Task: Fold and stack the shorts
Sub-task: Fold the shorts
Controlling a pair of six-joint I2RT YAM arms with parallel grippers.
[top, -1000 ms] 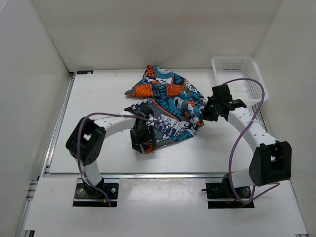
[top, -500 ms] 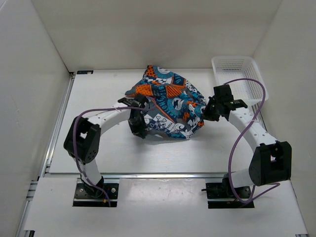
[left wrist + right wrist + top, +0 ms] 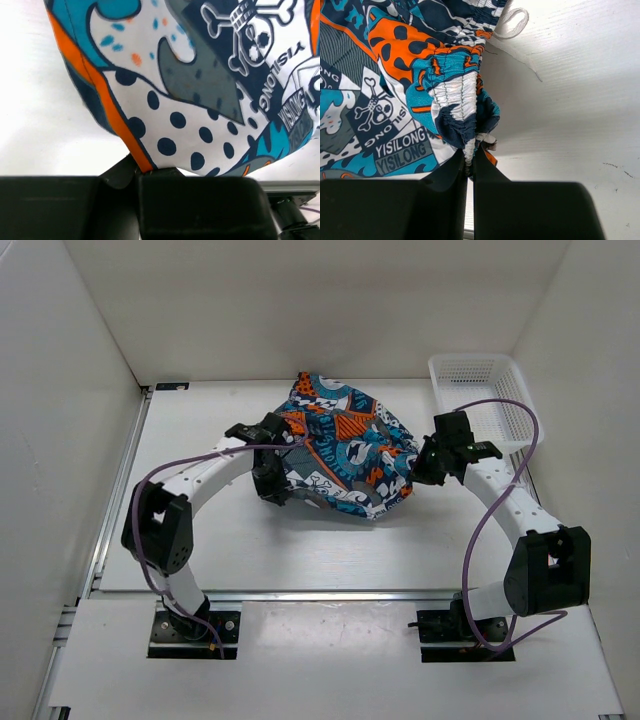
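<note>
The shorts [image 3: 340, 445], printed in teal, orange, white and navy with skulls and lettering, lie bunched in the middle of the white table. My left gripper [image 3: 276, 472] is shut on their left edge; in the left wrist view the orange-trimmed hem [image 3: 131, 145] runs into the closed jaws and the dotted cloth [image 3: 200, 110] hangs above. My right gripper [image 3: 418, 466] is shut on the right side, pinching the gathered elastic waistband [image 3: 465, 107] of the shorts. A white drawstring loop [image 3: 512, 22] lies on the table beyond it.
A white plastic mesh basket [image 3: 480, 400] stands at the back right, just behind the right arm. White walls enclose the table on the left, back and right. A purple cable loops over each arm.
My left gripper has shut on the shorts' near-left edge and carried it up and toward the back, lifting that part off the table. The right gripper has stayed put.
</note>
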